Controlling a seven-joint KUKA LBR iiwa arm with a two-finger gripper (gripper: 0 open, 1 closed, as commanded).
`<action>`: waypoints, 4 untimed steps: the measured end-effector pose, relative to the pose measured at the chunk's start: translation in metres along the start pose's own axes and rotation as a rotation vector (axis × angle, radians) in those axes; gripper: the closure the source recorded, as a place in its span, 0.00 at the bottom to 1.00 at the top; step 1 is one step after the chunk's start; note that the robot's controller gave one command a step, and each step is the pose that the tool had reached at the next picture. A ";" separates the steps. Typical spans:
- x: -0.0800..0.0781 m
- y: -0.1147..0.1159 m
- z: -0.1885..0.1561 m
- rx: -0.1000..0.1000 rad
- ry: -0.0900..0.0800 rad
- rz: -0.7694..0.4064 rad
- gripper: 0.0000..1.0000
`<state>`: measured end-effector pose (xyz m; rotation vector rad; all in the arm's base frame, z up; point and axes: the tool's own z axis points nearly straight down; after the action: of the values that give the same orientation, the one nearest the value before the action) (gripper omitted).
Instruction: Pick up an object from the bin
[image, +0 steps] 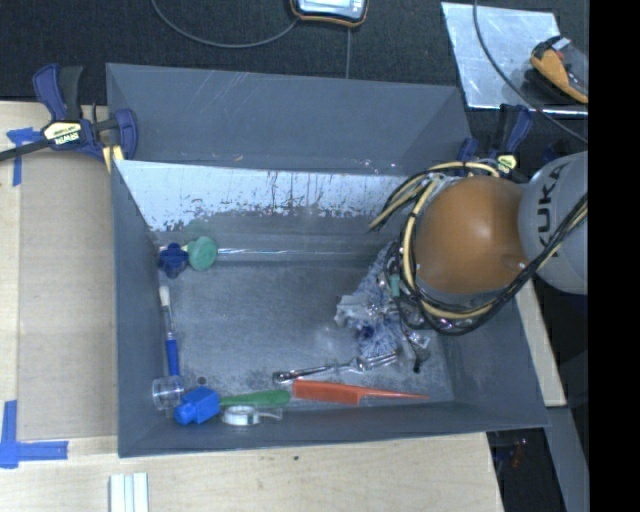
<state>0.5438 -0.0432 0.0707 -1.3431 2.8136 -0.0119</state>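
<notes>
**Pick from bin: not yet done; nothing seen lifted.**
Grey metal bin (290, 130), contents all on its floor. The end effector (398, 332) is low at the right side, under the robot's orange domed wrist cover (465, 240), over a crumpled clear-and-silvery tangle with a small blue piece (365, 318). Whether it is released or clenched cannot be told, and no item is seen held. Just beside it toward the near edge are a slim silver metal tool (312, 375) and a long flat orange-red plastic strip (355, 393). At the near left corner lies a heap with a blue plastic block (197, 406) and a green-handled piece (258, 399). A thin white-and-blue stick (168, 330) lies along the left wall. At the far left corner are a blue knob (172, 259) and a pale green round lump (203, 252). Judged remaining: secure one item and raise it clear of the bin.
</notes>
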 end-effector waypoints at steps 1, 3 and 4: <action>-0.007 0.006 -0.014 -0.001 0.002 0.061 0.00; -0.004 0.013 -0.021 0.003 -0.004 0.074 0.00; -0.038 0.017 -0.005 0.004 -0.002 0.037 1.00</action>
<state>0.5550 -0.0029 0.0758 -1.2889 2.8346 -0.0153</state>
